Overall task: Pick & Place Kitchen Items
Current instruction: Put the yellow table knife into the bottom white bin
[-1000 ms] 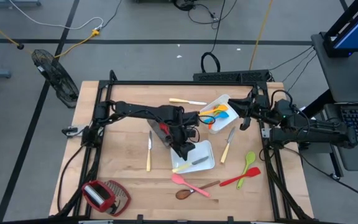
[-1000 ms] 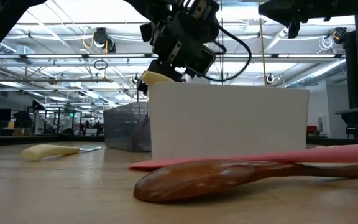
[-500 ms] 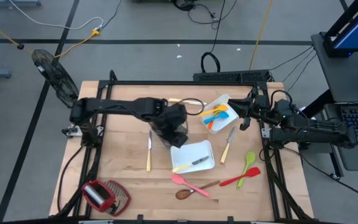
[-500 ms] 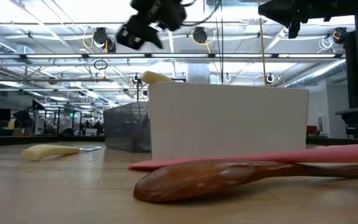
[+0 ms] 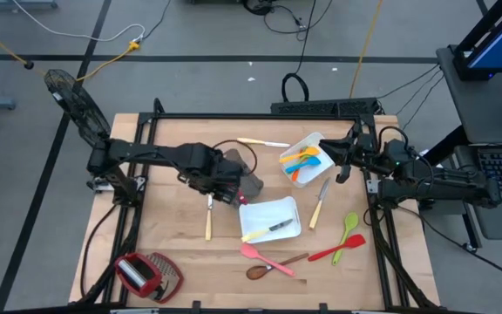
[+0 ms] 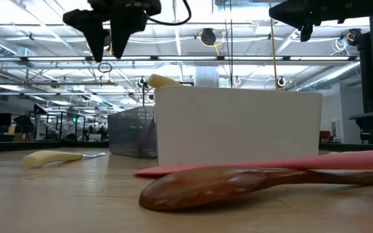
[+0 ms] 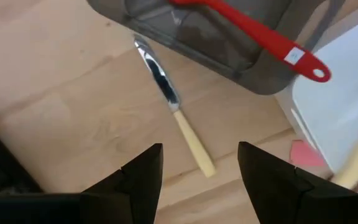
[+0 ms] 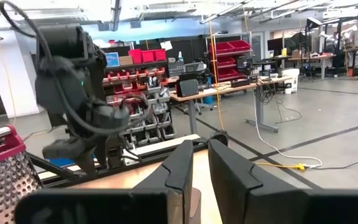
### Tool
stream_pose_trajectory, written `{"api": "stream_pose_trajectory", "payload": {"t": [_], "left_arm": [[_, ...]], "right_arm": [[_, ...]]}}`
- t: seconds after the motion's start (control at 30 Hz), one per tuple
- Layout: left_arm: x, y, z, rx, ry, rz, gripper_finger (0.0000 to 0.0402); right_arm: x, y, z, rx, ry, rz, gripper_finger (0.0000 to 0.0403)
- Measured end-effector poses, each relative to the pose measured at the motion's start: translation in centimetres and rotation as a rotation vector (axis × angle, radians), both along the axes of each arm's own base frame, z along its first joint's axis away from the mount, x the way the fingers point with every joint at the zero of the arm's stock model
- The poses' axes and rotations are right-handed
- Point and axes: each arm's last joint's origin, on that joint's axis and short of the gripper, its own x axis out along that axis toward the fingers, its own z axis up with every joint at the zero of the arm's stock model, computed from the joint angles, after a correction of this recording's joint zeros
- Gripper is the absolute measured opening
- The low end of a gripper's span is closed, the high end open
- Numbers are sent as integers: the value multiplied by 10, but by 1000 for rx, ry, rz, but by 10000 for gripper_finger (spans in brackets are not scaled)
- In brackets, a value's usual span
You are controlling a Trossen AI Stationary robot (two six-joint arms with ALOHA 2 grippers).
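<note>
Swinging away from the white rectangular tray, the left arm has left a pale-handled metal knife lying in it, and now the left fingers stand well apart, holding nothing, poised over the next pale-handled metal knife on the desk. That knife lies directly ahead of the fingertips, blade pointing away toward the grey plastic bin, where a red plastic utensil already sits. So one drop looks done and the next pick is lining up.

Further out, a second white tray holds blue, orange and yellow utensils. Loose on the desk beyond the near tray: a third pale-handled knife, a green plastic spoon, a red plastic spatula, a pink plastic spatula and a brown wooden spoon. One more knife lies at the far edge.

Right fingers are nearly together, empty, parked at the desk's right side.

A small white tag shows on the red utensil's handle; nothing on it is readable.
</note>
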Motion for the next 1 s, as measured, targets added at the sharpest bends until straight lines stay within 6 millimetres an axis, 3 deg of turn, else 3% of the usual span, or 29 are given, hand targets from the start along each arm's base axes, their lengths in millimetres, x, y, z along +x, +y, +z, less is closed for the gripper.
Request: {"api": "stream_pose_trajectory", "payload": {"t": [0.33,0.6,1.0], "left_arm": [[-11,-17,-55,-67,123,78,212],[-22,-31,-91,-135,94,105,212],[-38,-49,-128,-146,-64,153,212]], "right_arm": [[0,0,-1,14,2,5,47],[0,0,-2,12,16,1,47],[0,0,-4,21,32,1,47]]}}
